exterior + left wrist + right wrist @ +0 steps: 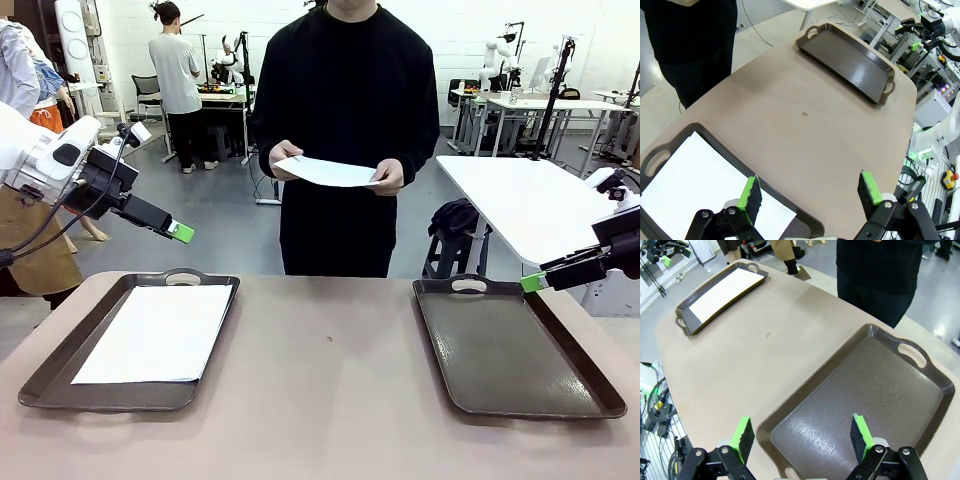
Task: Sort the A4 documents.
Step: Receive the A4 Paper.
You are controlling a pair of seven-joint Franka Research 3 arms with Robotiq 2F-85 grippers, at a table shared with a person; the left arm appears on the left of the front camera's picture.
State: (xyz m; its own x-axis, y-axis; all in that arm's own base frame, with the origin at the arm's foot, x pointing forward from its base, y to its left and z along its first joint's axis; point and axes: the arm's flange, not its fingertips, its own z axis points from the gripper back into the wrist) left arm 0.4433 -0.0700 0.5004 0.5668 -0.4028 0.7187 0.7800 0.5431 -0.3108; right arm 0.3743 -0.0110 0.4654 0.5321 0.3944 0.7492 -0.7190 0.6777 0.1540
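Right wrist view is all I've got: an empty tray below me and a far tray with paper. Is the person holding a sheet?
Observer: Yes. The person holds one white sheet in both hands, at the table's far side.
Operator: And the left gripper?
Observer: The left gripper is open, above the near corner of the left tray.
Operator: Anything on the table between the trays?
Observer: A small dark speck on the table.
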